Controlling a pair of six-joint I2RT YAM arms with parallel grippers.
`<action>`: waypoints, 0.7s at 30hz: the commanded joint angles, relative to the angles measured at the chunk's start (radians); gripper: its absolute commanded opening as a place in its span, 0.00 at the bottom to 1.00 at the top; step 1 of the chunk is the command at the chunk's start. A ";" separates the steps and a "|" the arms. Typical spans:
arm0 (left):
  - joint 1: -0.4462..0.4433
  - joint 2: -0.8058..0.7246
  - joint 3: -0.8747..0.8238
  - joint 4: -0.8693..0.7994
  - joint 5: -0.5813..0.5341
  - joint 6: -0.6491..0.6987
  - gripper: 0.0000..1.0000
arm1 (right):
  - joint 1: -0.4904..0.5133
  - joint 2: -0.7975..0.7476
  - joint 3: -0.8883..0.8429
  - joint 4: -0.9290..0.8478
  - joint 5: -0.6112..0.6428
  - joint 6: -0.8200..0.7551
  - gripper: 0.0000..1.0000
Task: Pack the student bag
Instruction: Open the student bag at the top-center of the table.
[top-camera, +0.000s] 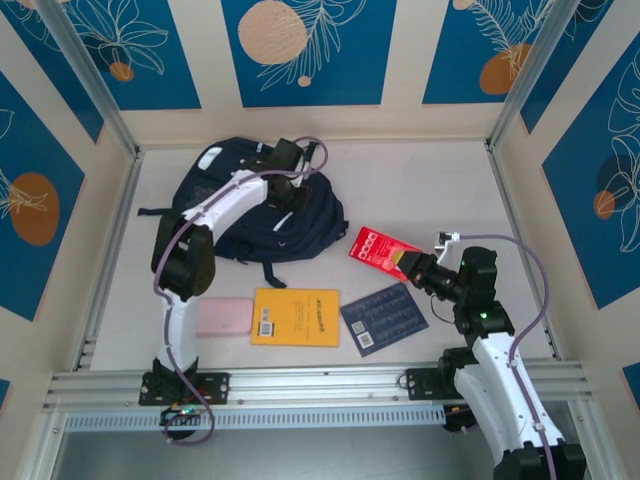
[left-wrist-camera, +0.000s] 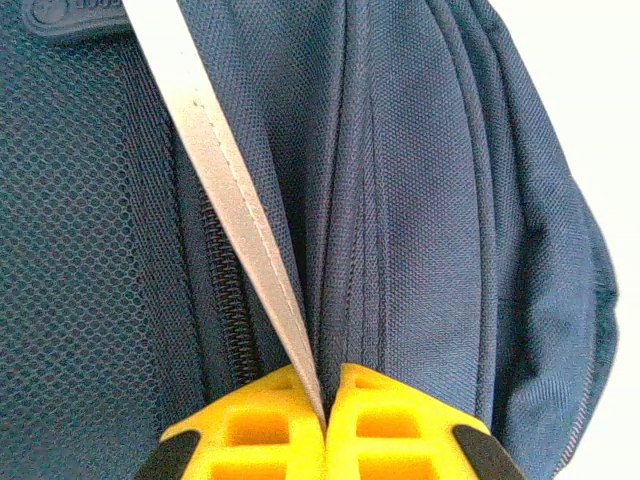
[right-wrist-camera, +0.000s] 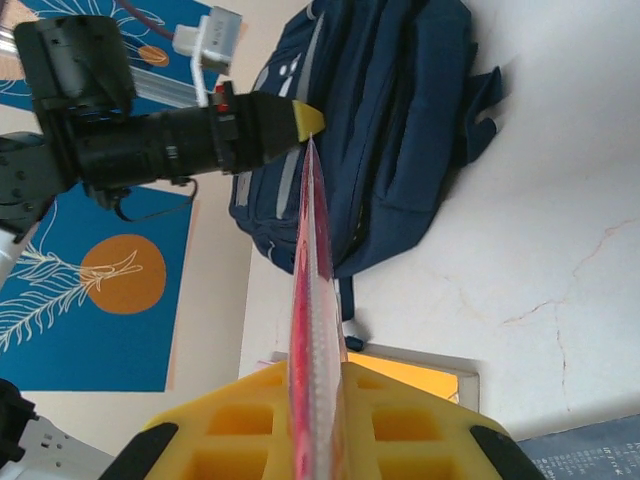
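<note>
Left tool (left-wrist-camera: 325, 405): yellow moulded fingers (left-wrist-camera: 250, 430) pressed together, clamped on a grey strip (left-wrist-camera: 215, 170) with stitched edges on the student bag (top-camera: 300, 225). The bag was dark navy woven fabric with a honeycomb mesh panel, a zip and raised seams, plus pale patches and dark straps trailing toward the near side. It lay flat at the far left-centre of the desk (top-camera: 430, 180), under the left arm. Right tool (right-wrist-camera: 315, 385) was clamped on a thin red book (top-camera: 380, 248), held clear of the bag at centre-right. The desk was matte off-white with hairline cracks. On its near part lay a pink case (top-camera: 224, 318), a yellow book (top-camera: 295, 317) and a dark blue book (top-camera: 385, 318). Walls were cream with blue panels, orange discs and white leaf outlines. A ribbed aluminium rail (top-camera: 320, 382) ran along the near edge.
</note>
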 joint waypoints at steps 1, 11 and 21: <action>0.008 -0.128 0.075 -0.039 0.083 0.043 0.00 | 0.008 -0.007 0.033 -0.003 -0.009 -0.011 0.13; 0.087 -0.300 0.142 -0.035 0.228 0.016 0.00 | 0.066 0.077 0.045 0.135 -0.006 0.085 0.14; 0.124 -0.348 0.185 -0.014 0.318 0.006 0.00 | 0.252 0.355 0.257 0.222 0.122 0.067 0.14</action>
